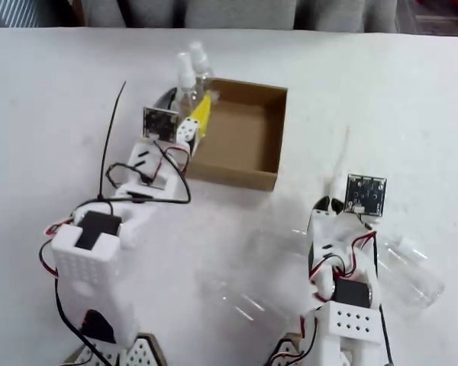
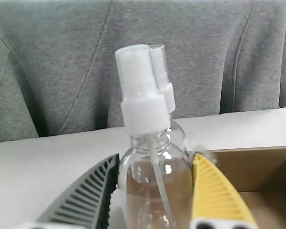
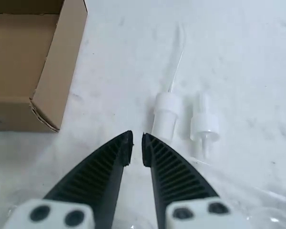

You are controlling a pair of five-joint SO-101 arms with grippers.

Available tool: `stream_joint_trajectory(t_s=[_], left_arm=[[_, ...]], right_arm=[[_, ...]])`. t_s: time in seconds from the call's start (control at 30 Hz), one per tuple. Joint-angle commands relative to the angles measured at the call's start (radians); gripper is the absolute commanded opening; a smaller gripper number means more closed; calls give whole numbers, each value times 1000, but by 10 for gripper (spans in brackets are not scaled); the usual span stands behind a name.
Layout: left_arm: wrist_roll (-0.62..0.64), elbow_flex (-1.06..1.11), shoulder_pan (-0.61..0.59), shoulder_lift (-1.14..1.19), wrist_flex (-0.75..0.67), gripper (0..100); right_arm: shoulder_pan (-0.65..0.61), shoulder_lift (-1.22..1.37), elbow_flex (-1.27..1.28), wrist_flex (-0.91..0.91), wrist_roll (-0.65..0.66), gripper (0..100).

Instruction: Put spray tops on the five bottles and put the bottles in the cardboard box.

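White surface (image 1: 53, 91), cardboard box (image 1: 240, 133) open-topped near the middle, toward the far side. Left gripper (image 1: 185, 104) at the box's far-left corner, just outside the left wall. Its grey and yellow jaws are clamped on the body of a clear bottle (image 2: 152, 186), which stands upright. White spray top (image 2: 140, 95) is seated on that bottle's neck, dip tube visible running down inside. Second bottle (image 1: 201, 65) stands directly behind the held one, on the far side, also upright with a sprayer on it; whether the two touch, cannot tell. From the left wrist, a corner of the box shows to one side of the yellow jaw and grey upholstery (image 2: 47, 71) behind the surface. Right gripper (image 3: 137, 139) is low over the surface, right of the box and nearer; black jaws almost together, a thin gap, nothing between them. Just beyond its tips lie two loose spray tops: long-tubed top (image 3: 166, 112) and, just beside it, short top (image 3: 203, 124), both on their sides. Another clear bottle, the lying bottle (image 1: 412, 271), rests on its side right of the right arm. Faint clear bottles (image 1: 240, 296) lie on the near surface between the arms.
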Motion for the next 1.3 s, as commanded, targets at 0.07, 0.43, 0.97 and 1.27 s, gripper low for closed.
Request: stream_joint_trajectory(t_s=[0.07, 0.43, 0.97, 1.27], left_arm=[[-5, -14, -10, -8, -38, 103], [-5, -14, -13, -18, -38, 102], [-5, 68, -7, -125, -140, 102], [-5, 112, -13, -177, -144, 102]], right_arm=[[5, -10, -9, -19, -2, 17], [5, -10, -9, -19, -2, 17], [5, -10, -9, -19, -2, 17], [5, -10, -9, -19, -2, 17]])
